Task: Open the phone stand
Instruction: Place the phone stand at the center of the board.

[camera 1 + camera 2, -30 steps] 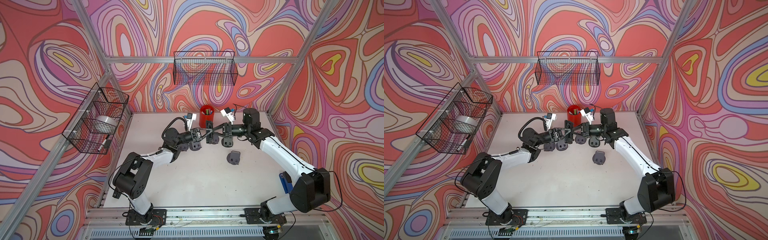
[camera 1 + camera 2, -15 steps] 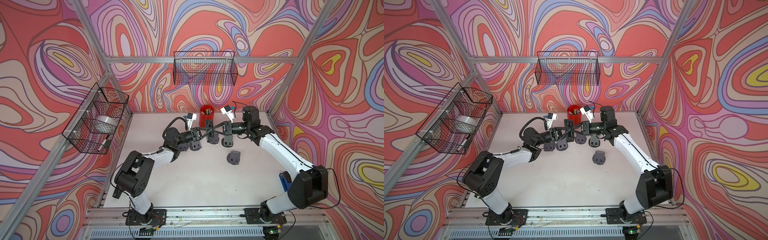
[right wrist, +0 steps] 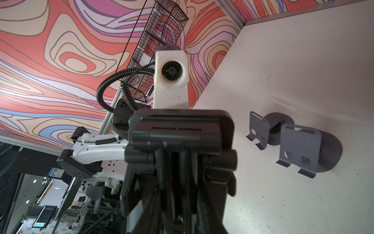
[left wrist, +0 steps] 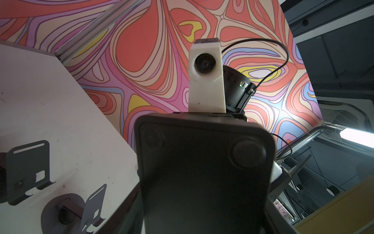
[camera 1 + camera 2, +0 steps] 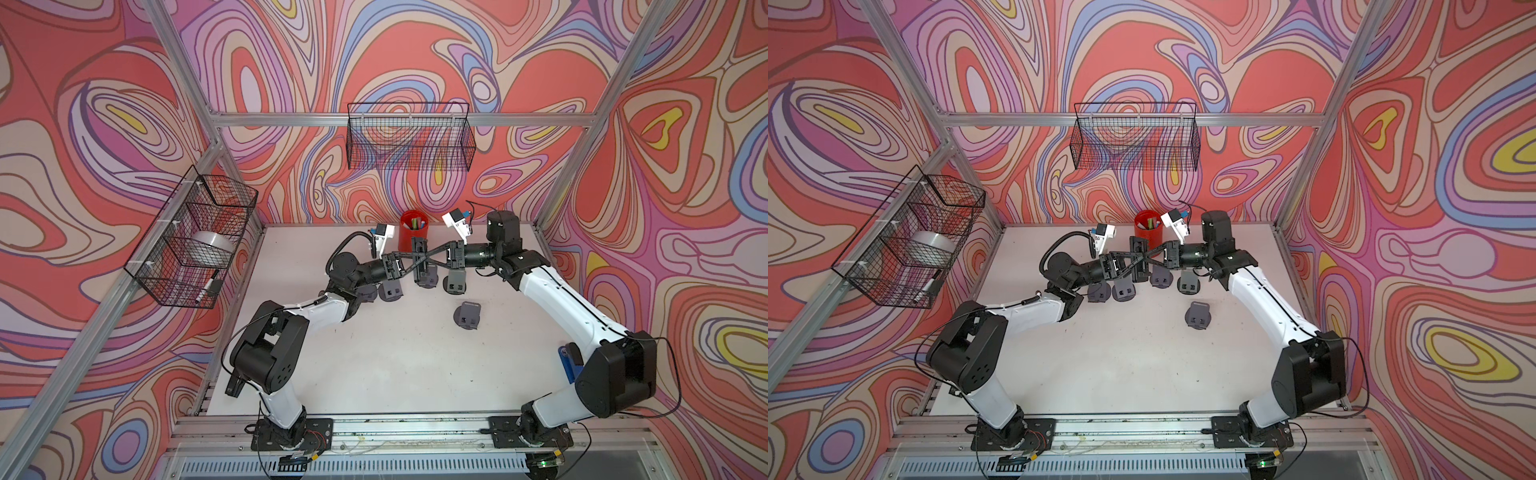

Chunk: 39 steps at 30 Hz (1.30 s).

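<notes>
So here's where we're at: we've got the black phone stand [image 5: 419,262] up off the counter [image 5: 395,374], hanging between our two arms a bit below the middle of the frame in both top views, just in front of the red cup [image 5: 407,242]. Our right fingers [image 5: 439,253] come in from the right and look clamped on the hinged side. The right wrist view has the hinge barrel [image 3: 180,156] sitting right over them, so that arm reads as the anchor. Our left fingers [image 5: 409,269] reach in from the left toward the base. The left wrist view is mostly the underside with its round rubber feet [image 4: 249,154], and we honestly can't tell whether those fingers are squeezing it or just sitting around it. Our guess at why it's held in the air: a folding stand needs one half pinned while the other swings, and the counter would get in the way. Room is tight up there. The cup is just behind, and the grey stands [image 5: 455,282] sit just below, with one more [image 5: 467,316] apart to the lower right. The lower half of the counter is bare, so that's our free space if the plate needs a wide swing.
</notes>
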{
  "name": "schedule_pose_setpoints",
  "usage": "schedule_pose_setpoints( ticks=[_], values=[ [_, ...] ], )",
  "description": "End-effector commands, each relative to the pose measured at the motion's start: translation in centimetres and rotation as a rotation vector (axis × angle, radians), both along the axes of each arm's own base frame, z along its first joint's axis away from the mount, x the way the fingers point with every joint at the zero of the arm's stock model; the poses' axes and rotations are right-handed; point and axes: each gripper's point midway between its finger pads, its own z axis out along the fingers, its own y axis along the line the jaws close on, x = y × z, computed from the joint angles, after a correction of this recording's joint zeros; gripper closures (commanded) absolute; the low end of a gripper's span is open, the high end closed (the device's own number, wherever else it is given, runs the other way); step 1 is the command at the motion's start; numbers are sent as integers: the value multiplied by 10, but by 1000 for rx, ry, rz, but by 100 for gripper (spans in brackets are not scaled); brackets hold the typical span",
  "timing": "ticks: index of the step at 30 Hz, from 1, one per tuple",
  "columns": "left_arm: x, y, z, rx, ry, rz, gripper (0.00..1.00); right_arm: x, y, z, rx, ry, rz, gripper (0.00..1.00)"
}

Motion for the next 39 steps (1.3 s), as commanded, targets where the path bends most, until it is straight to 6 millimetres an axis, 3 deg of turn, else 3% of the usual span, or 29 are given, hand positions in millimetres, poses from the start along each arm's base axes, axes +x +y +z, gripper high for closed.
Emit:
schedule_pose_setpoints(
  ticks=[1, 5, 12, 13, 15, 18, 32, 39],
  values=[
    [-12, -6, 20, -21, -120, -46, 100, -4, 7, 10, 17, -14, 25, 84],
    [-10, -6, 26, -23, -129, -39, 100, -7, 9, 8, 5, -19, 22, 73],
    [-9, -7, 34, -25, -141, -33, 100, -12, 14, 1, -16, -14, 23, 69],
    [-9, -7, 34, -25, -140, -33, 100, -12, 14, 0, -18, -14, 21, 72],
    [-10, -6, 34, -25, -142, -34, 100, -9, 14, -2, -27, -13, 8, 92],
    [-13, -6, 33, -20, -139, -42, 100, -7, 14, -3, -31, -17, 2, 100],
    [-3, 27, 11, 63, -90, -2, 100, -6, 10, 4, -17, -30, 34, 100],
    [-2, 33, 1, 93, -73, 7, 100, -7, 8, 6, -13, -29, 43, 100]
  ],
)
